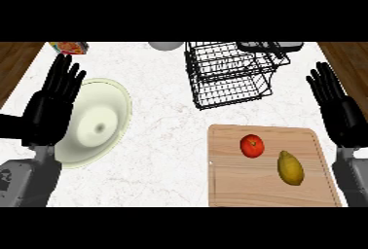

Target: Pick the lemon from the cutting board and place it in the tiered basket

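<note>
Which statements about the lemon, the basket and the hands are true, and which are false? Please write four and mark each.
1. The lemon and the tomato lie on the board. True.
2. The basket stands beyond the board. True.
3. The lemon is in the basket. False: it lies on the board.
4. A hand holds the lemon. False: the right hand and the left hand are both open, apart from it.
</note>
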Robot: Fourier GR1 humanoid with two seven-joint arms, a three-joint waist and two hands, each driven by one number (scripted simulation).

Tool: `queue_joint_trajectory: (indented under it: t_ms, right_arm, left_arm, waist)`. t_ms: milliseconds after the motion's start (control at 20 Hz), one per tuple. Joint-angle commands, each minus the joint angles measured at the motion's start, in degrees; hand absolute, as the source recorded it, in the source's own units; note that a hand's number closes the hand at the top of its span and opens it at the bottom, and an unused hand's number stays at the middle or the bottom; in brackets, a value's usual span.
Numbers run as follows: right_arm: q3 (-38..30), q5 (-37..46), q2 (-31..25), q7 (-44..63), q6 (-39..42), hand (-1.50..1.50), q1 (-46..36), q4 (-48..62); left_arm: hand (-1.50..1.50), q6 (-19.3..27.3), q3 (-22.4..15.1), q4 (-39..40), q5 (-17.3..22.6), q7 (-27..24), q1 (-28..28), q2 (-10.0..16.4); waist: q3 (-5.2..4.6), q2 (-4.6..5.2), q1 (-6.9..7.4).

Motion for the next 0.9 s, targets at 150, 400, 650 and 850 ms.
queue_joint_trajectory:
  t_ms: [150,400,650,850]
  right_arm:
    - [1.1,5.5,6.7,5.8,-13.3,-1.50,-0.8,2.6]
    - [3.4,11.4,16.4,7.3,-26.9,-1.50,-0.4,9.6]
    - [3.7,14.9,13.1,0.0,-26.4,-1.50,0.1,3.7]
    - [12.1,27.1,7.7,15.8,-31.1,-1.50,2.9,-7.3]
  left_arm:
    - [0.00,-4.5,-6.7,0.6,-6.5,-2.6,6.9,0.9]
    - [0.00,-3.6,-14.6,6.6,-12.4,-5.2,9.1,-3.7]
    - [0.00,-4.8,-12.4,12.2,-13.9,-9.5,8.7,-4.7]
    - [0.00,-5.7,-11.2,10.6,-12.3,-7.1,9.0,-3.1]
  waist:
    - [-0.28,2.49,0.61]
    - [-0.24,2.90,0.56]
    - [-0.28,2.37,-0.10]
    - [-0.48,1.83,-0.70]
